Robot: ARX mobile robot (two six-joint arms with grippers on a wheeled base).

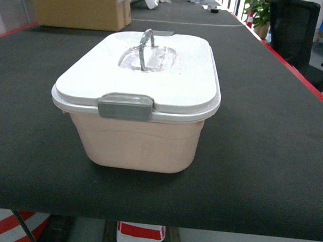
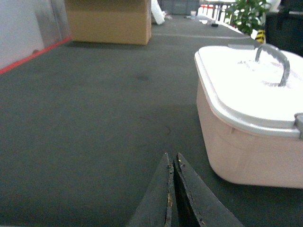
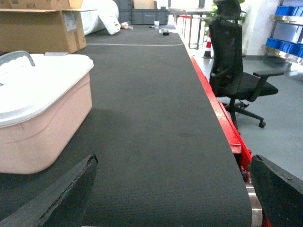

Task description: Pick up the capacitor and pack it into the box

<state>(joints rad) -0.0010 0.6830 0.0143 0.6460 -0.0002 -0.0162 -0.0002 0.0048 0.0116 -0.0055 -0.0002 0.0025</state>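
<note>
Sitting lidded: box | left end effector pressed together | right end effector spread

A brown cardboard carton stands far ahead of the left pincer on the dark mat-covered table; a black office chair stands ahead-right of the right pincer.

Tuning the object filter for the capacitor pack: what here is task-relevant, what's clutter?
Job:
box, lid on, clasp shut
capacitor: not visible

Clutter:
cardboard carton
office chair
potted plant
</note>
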